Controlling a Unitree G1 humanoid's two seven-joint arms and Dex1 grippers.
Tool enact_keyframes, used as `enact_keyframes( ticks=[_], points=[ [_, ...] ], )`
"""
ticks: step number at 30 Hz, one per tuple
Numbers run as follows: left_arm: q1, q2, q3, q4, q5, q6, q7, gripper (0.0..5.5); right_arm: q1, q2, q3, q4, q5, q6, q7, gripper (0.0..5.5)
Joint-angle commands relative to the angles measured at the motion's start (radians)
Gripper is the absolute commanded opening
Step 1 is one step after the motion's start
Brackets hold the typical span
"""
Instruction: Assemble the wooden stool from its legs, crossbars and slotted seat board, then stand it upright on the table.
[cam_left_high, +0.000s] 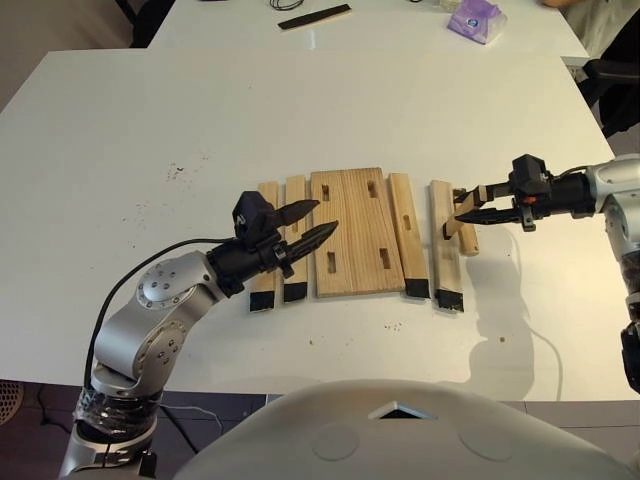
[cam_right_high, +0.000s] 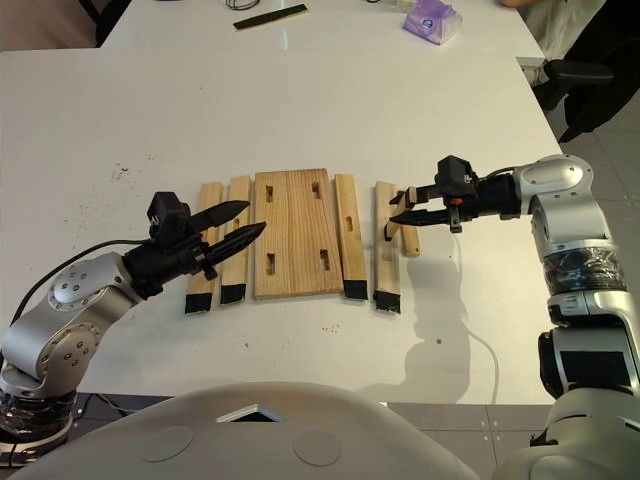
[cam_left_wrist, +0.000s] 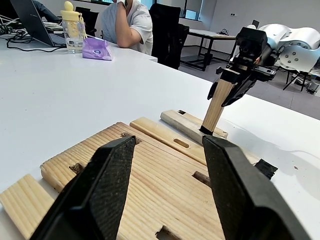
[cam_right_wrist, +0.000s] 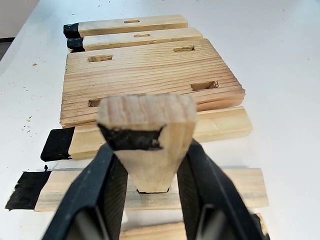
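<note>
On the white table (cam_left_high: 150, 130), a flat, grainy seat board (cam_left_high: 352, 232) with four slots lies mid-frame, its long side running top to bottom. Just right of it, the right gripper (cam_left_high: 462, 211) squeezes a short wooden crossbar (cam_left_wrist: 216, 107), which is tilted up with its bottom end on a black-tipped leg (cam_left_high: 447, 265). The left gripper (cam_left_high: 323, 215) gapes open by the board's left edge.

Seat board (cam_left_high: 350, 232): bare pale wood with strong straight grain, unvarnished and matt. Slot edges are rough and splintery.
Legs (cam_left_high: 404, 230): same raw wood with smoother faces. One end of each is coated matt black.
Crossbar (cam_right_wrist: 147, 135), in the right gripper (cam_left_high: 458, 211): raw wood with end grain showing and a patchy black smear across its end.
Fingers of the right and left gripper (cam_left_high: 326, 215): matt black plastic, faintly textured.
Worktop (cam_left_high: 200, 120): white and smooth with a slight sheen and a few dark specks.
</note>
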Motion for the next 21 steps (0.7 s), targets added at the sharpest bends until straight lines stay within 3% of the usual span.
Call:
enact_keyframes(
  ticks=[1, 6, 15, 16, 21],
  points=[
    [0.010, 0.005, -0.001, -0.016, -0.007, 0.031, 0.010, 2.48, 0.126, 0.000, 0.121, 0.077, -0.148, -0.012, 0.023, 1.30],
    [0.025, 0.005, -0.007, -0.029, -0.007, 0.042, 0.011, 2.48, 0.186, -0.020, 0.162, 0.085, -0.177, -0.059, 0.035, 1.30],
    [0.000, 0.009, -0.002, -0.014, -0.022, 0.059, -0.005, 2.48, 0.183, 0.047, 0.113, -0.052, -0.079, 0.049, -0.081, 1.30],
    [-0.002, 0.009, -0.004, -0.014, -0.022, 0.061, -0.005, 2.48, 0.185, 0.058, 0.110, -0.054, -0.080, 0.048, -0.101, 1.66],
    [-0.011, 0.014, -0.003, -0.011, -0.030, 0.074, -0.013, 2.48, 0.219, 0.086, 0.100, -0.023, -0.110, 0.027, -0.156, 2.32]
  ],
)
